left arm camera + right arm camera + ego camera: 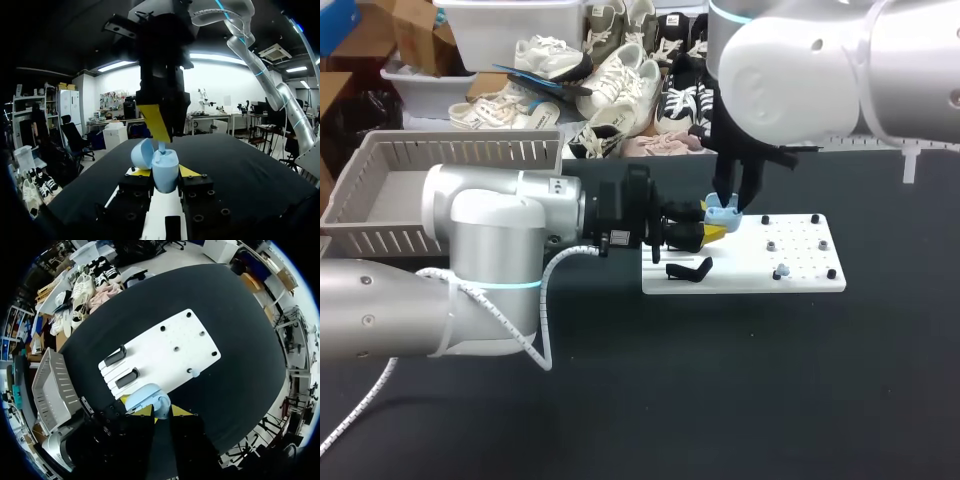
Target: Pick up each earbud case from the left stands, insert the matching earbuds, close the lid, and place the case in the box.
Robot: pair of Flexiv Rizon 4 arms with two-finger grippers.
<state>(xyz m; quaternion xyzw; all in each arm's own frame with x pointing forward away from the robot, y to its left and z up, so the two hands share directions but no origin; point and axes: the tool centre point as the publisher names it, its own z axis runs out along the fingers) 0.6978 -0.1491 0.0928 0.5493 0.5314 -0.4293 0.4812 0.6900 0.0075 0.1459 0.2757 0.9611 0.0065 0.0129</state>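
earbud case (165,176) clamped in left gripper (164,172)

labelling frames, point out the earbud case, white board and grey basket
earbud case (165,172), left wrist view, front of its lower shell
white board (805,268), head view, bare patch near its front edge
grey basket (470,152), head view, its slatted back wall

Glossy white arms (480,250), cyan rings (505,285), coiled white cable (565,256)
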